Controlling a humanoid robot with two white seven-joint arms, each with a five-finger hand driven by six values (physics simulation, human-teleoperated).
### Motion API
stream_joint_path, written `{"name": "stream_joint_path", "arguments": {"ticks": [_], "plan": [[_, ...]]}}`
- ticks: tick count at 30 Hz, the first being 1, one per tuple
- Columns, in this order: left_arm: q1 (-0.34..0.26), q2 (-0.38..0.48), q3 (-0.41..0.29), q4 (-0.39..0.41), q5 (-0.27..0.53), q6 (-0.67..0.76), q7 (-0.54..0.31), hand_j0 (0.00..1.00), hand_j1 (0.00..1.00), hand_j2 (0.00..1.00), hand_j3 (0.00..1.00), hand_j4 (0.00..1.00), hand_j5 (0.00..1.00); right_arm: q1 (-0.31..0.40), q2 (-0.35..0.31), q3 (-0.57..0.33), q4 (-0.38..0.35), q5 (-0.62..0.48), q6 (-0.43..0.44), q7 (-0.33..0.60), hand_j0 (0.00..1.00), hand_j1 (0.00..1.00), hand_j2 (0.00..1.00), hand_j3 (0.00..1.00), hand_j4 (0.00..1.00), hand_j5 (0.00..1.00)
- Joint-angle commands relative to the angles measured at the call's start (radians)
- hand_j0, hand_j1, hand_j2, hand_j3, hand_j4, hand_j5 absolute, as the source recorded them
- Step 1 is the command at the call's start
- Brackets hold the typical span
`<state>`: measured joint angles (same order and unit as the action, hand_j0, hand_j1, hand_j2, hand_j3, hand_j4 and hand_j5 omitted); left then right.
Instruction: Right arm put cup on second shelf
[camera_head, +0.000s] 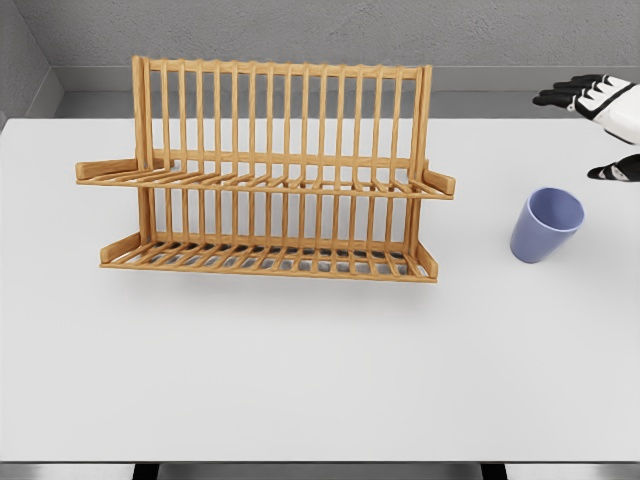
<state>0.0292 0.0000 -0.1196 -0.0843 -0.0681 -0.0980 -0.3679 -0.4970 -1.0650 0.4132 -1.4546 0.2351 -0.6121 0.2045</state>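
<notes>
Far left: bare white table (300, 380), nothing of my left arm in view. Centre-left stands the wooden rack (265, 170), two slatted tiers on a tall ribbed back. Lower shelf (270, 258) sits close to the tabletop; the upper shelf (265, 185) is my target, I judge, being the second one up. Both tiers empty, each with a slight lip at the front, which should stop a cup sliding off.

Right of the rack, well apart from it: the blue cup (546, 225), upright on the table, mouth up and leaning a little toward me in this view. Nothing touches it.

Far right, at the frame edge: my right hand (600, 120), above and beyond the cup, fingers spread wide, thumb hanging below them, holding nothing. That wide opening suits a side grasp around the cup wall. Reach not yet closed; grasp comes first, then lift and carry leftward over the shelf lip.
</notes>
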Motion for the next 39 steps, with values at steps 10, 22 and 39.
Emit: {"name": "stream_joint_path", "arguments": {"ticks": [10, 22, 39], "plan": [[0.000, 0.000, 0.000, 0.000, 0.001, 0.000, 0.000, 1.00, 1.00, 1.00, 1.00, 1.00, 1.00, 0.011, -0.098, -0.025, -0.101, -0.014, 0.001, 0.312, 1.00, 1.00, 1.00, 1.00, 1.00, 1.00], [0.002, 0.000, 0.000, 0.000, 0.001, 0.000, 0.000, 1.00, 1.00, 1.00, 1.00, 1.00, 1.00, -0.141, 0.010, 0.004, -0.109, -0.010, 0.001, 0.406, 1.00, 1.00, 1.00, 1.00, 1.00, 1.00], [0.000, 0.000, 0.000, 0.000, 0.001, 0.000, 0.000, 1.00, 1.00, 1.00, 1.00, 1.00, 1.00, -0.078, -0.035, 0.038, -0.112, -0.008, 0.001, 0.406, 1.00, 1.00, 1.00, 1.00, 1.00, 1.00]]}}
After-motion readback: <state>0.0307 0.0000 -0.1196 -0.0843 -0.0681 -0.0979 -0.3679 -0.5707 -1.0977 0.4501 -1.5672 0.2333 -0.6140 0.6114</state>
